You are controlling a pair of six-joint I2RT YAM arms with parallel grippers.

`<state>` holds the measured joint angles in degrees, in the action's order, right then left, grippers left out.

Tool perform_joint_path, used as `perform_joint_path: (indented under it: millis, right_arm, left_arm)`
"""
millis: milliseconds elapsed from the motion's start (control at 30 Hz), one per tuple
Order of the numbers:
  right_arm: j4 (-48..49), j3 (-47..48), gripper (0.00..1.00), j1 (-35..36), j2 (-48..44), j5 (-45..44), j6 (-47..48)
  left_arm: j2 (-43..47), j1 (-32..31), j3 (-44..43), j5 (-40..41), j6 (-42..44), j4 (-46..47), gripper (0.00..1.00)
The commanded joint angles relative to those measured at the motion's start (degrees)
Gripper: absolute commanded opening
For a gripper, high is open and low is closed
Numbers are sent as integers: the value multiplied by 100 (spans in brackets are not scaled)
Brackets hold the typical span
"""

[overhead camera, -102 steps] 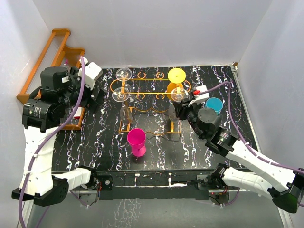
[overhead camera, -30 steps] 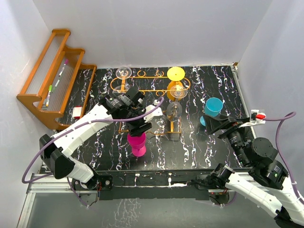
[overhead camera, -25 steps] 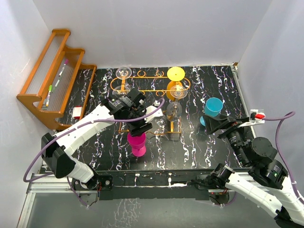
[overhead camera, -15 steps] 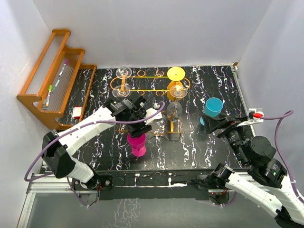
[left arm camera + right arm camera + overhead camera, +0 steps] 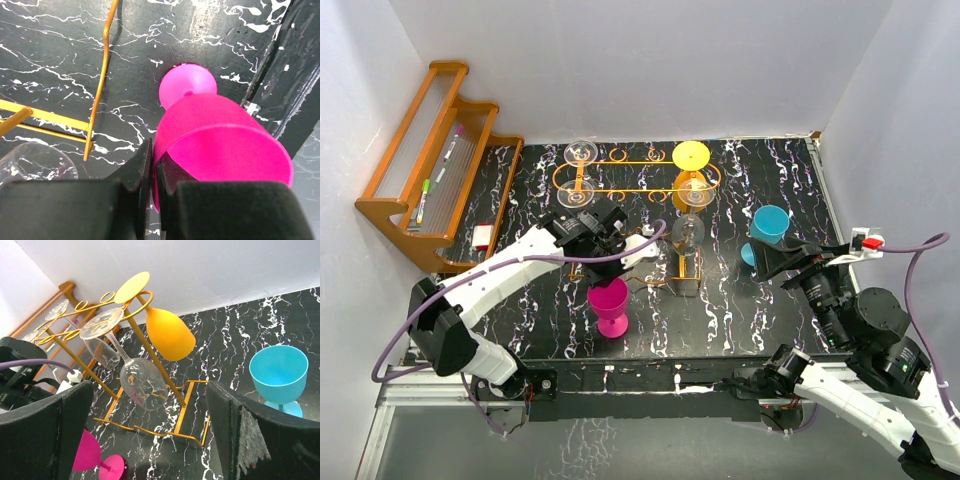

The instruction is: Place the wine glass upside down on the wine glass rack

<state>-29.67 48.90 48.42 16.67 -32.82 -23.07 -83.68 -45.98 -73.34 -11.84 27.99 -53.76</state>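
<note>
A pink wine glass is in front of the wine glass rack, leaning with its foot toward the near edge. My left gripper is shut on its rim. In the left wrist view the gripper pinches the pink glass wall, one finger inside the bowl and one outside, next to a gold rack leg. My right gripper hangs open at the right, holding nothing. Through its view the open gripper frames the rack and the tilted pink glass.
Clear glasses and an orange one hang upside down on the rack. A teal glass stands upright to the right of it. A brown wooden stepped rack lies at the back left. White walls close in the table.
My left gripper has come down over the pink glass and shut on its rim; the glass now leans. The right arm has moved off to the right and its gripper has opened.
</note>
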Motion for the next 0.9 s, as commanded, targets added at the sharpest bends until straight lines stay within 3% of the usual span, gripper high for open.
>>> perform_joint_path:
  millis: [0, 167, 300, 567, 733, 800, 867]
  right_arm:
    - [289, 346, 99, 13, 11, -28, 132]
    - [137, 661, 98, 14, 77, -108, 191]
    - [118, 978, 98, 17, 259, -256, 303]
    - [332, 2529, 99, 17, 1181, -730, 784]
    - [971, 2900, 99, 18, 1670, 60, 665]
    - [1397, 2742, 99, 18, 1824, 477, 472]
    - [1809, 2539, 99, 18, 1963, 676, 244]
  left_arm:
    - [346, -14, -873, -189, 28, -601, 0]
    - [691, -12, -1827, -235, 224, -1273, 0]
    - [881, -25, -2922, -836, 340, -1861, 0]
    - [612, -12, -5961, -1765, -138, -2269, 0]
    - [949, 164, -6331, -1817, -318, -1026, 0]
    - [1240, 254, -5817, -1510, -374, 61, 0]
    - [1727, 288, -4710, -1106, -322, 1616, 0]
